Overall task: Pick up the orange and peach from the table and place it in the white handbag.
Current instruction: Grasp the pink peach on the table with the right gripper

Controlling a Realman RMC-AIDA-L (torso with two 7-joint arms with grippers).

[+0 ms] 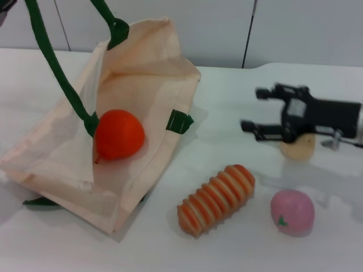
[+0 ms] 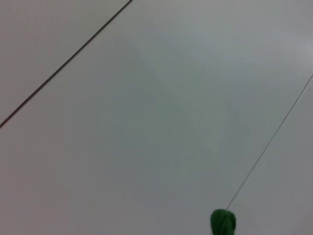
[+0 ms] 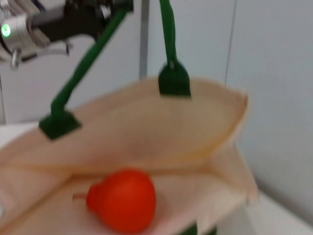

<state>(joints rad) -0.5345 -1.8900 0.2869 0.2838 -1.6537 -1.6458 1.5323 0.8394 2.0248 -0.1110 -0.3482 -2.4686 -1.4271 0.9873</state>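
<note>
Right gripper [image 1: 249,110]: at 3 o'clock, arm level, fingers spread, holding nothing.
Left gripper [image 3: 105,7]: raised at 11 o'clock, pinching the bag's green handle [image 1: 54,62].
Orange [image 1: 118,135]: inside the white handbag [image 1: 142,85].
Peach [image 1: 292,212]: on the table [image 1: 238,249], 5 o'clock.

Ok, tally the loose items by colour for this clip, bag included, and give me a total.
Orange-red: 1, the orange, lying in the bag's mouth
Pink: 1, the peach, on the table
Orange-and-cream striped: 1, the ribbed item
Pale beige: 1, round fruit behind the right gripper
Cream with green handles: 1, the white handbag
Total: 5
</note>
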